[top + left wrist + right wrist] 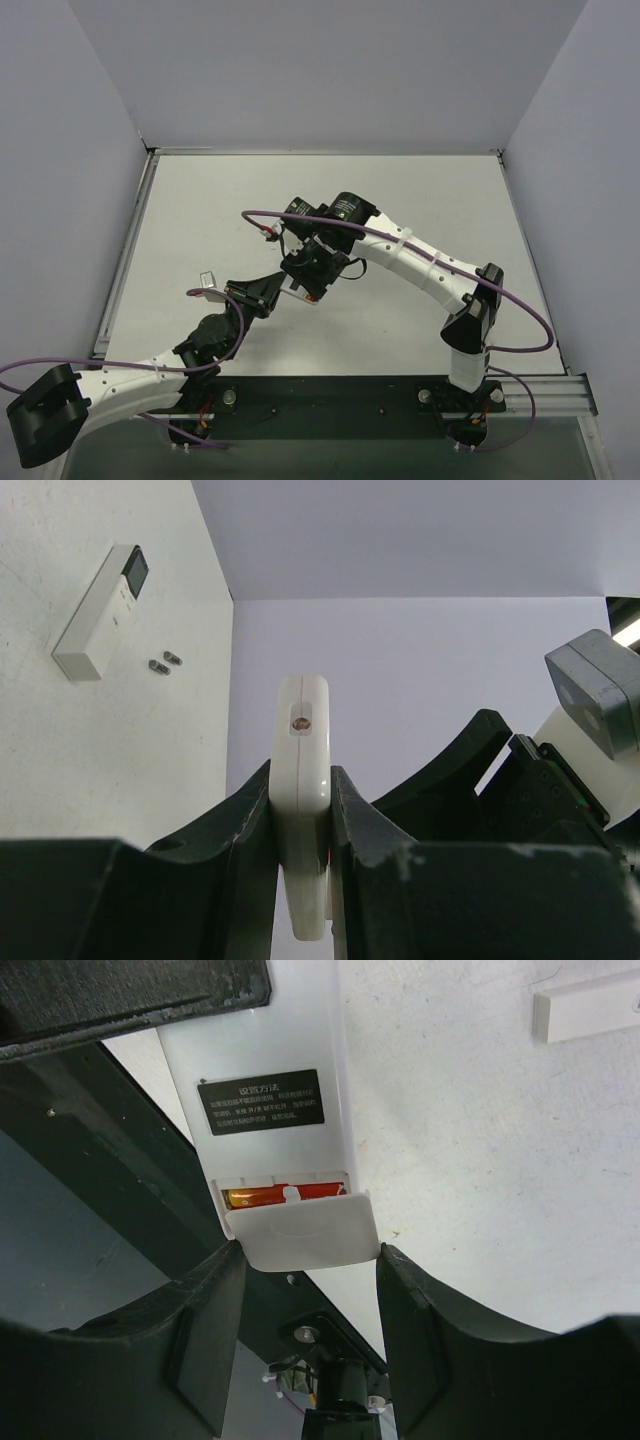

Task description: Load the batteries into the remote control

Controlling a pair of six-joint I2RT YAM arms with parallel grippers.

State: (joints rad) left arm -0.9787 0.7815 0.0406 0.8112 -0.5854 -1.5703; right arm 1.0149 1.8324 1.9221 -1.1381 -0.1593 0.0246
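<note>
Remote control (280,1040) clamped in left pincer (302,780) | red battery (270,1195) seated | right pincer (310,1250) grips half-shut battery cover (300,1230) | closure apparently left

The remote control (300,1040) shows its white back, with a dark label (262,1102) of white print above a battery bay. The bay's cover (305,1230) sits partly drawn off, and a red battery (275,1195) shows in the gap. The right gripper (312,1258) has its dark fingers (205,1345) on either side of the cover's lower corners, touching or nearly so, and a second white remote (590,1005) lies on the counter (480,1160) at the upper right.
</note>
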